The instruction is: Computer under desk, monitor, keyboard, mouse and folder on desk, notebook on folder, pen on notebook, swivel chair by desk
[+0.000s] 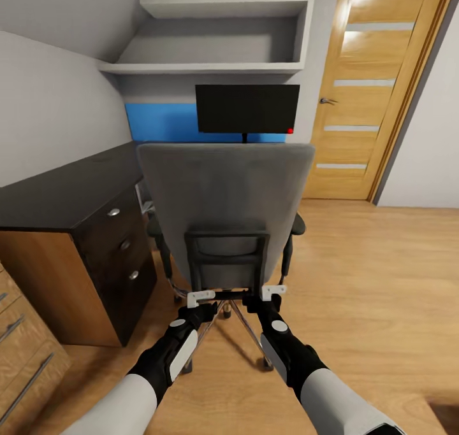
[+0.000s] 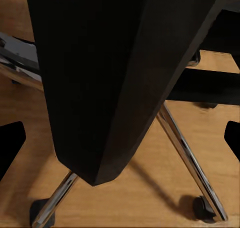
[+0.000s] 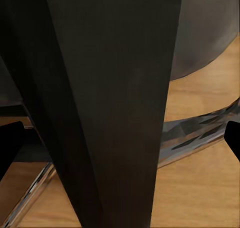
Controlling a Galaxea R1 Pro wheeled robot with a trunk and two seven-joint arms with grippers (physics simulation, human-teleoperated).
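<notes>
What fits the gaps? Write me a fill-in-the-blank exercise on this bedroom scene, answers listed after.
1. The black flat monitor has a small ___ dot at its lower corner.
2. The grey padded swivel chair turns its ___ toward the camera.
3. The left gripper and right gripper both reach at the chair's black rear ___.
4. The wooden door stands to the ___ of the monitor.

Missing words: red; back; frame; right

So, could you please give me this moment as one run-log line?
stage: chair positioning | left gripper: at swivel chair back frame | right gripper: same | monitor: on desk | grip: cannot tell
</notes>
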